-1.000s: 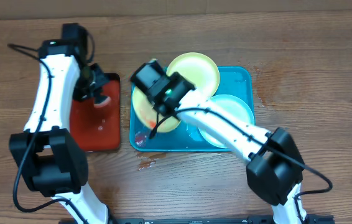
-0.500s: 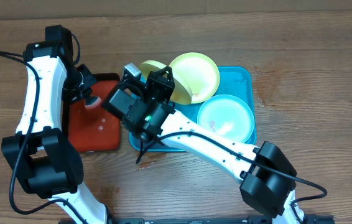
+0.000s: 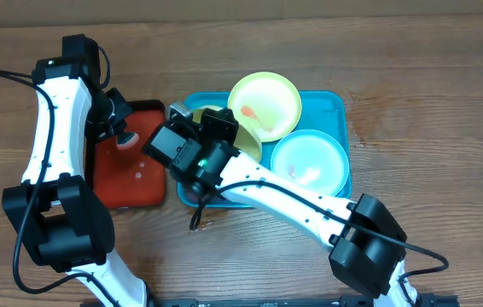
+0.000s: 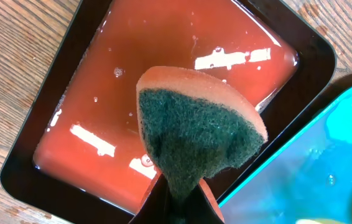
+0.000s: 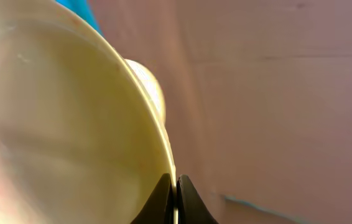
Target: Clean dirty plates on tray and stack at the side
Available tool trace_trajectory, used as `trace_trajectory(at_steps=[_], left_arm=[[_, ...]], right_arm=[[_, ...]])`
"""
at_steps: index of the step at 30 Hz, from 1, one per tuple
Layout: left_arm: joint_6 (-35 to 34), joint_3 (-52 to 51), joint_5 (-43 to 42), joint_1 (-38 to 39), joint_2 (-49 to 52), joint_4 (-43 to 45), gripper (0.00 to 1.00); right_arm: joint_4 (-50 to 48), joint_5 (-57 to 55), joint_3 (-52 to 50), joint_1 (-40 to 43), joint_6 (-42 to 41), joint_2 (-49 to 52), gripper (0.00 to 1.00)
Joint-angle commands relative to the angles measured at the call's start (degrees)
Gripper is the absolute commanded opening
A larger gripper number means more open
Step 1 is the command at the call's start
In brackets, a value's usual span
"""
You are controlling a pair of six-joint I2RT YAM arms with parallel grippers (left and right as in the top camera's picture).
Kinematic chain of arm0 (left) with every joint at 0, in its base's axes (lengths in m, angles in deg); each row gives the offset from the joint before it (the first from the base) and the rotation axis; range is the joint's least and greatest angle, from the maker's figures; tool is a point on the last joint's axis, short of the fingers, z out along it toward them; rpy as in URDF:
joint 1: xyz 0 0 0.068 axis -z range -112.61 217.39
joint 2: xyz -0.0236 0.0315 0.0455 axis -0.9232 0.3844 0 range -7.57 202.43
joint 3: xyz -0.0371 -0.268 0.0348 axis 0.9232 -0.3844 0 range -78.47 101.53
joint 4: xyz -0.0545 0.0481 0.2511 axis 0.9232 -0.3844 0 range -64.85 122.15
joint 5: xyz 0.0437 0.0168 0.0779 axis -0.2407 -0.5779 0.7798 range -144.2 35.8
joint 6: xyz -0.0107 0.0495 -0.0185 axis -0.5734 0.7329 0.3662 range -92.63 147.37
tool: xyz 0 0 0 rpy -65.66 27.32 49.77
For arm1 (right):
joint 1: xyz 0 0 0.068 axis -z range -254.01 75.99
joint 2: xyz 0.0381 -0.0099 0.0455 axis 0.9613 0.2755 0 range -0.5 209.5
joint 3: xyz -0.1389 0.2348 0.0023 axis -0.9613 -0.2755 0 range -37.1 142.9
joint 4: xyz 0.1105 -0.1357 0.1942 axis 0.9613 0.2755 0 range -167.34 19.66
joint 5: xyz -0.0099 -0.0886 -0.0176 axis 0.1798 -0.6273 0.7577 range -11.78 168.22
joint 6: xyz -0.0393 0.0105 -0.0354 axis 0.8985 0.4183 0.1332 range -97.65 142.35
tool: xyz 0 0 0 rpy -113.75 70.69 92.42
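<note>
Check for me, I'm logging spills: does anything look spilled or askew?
Yes. A wet stain darkens the table by the blue tray's near-left corner, with fainter splashes off its right side. The right tool holds one plate tilted by its rim.

Turquoise-blue rectangular plastic tray (image 3: 334, 109), lime-green round plastic plate (image 3: 267, 95) with an orange-red smear, and a pale mint-white round plate (image 3: 310, 158). The small red plastic tray (image 4: 163, 50) is dark-rimmed, and the wedge sponge (image 4: 194, 132) is orange with a dark green face.
</note>
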Motion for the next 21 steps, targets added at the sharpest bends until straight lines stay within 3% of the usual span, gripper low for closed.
trace_trajectory(at_steps=[1, 3, 5, 10, 14, 16, 21], left_arm=[[-0.4, 1.3, -0.5, 0.0, -1.5, 0.1, 0.04], [-0.4, 1.3, -0.5, 0.0, -1.5, 0.3, 0.04], [-0.4, 1.3, -0.5, 0.0, -1.5, 0.3, 0.04], [-0.1, 1.3, -0.5, 0.0, -1.5, 0.3, 0.04], [-0.1, 1.3, -0.5, 0.0, -1.5, 0.4, 0.04], [-0.1, 1.3, -0.5, 0.0, -1.5, 0.5, 0.04], [-0.1, 1.3, -0.5, 0.0, -1.5, 0.4, 0.04]], right_arm=[[-1.4, -0.5, 1.4, 1.5, -3.3, -2.5, 0.04], [-4.9, -9.5, 1.4, 1.5, -3.5, -2.6, 0.04], [-7.5, -9.9, 1.4, 1.5, -3.5, -2.7, 0.04], [-2.6, 18.5, 1.2, 4.2, -2.6, -2.7, 0.04], [-2.8, 15.6, 1.4, 7.9, -12.5, -4.2, 0.04], [-3.4, 19.9, 1.4, 11.2, -19.4, -5.9, 0.04], [-0.2, 51.1, 1.4, 26.3, -22.3, -10.1, 0.04]])
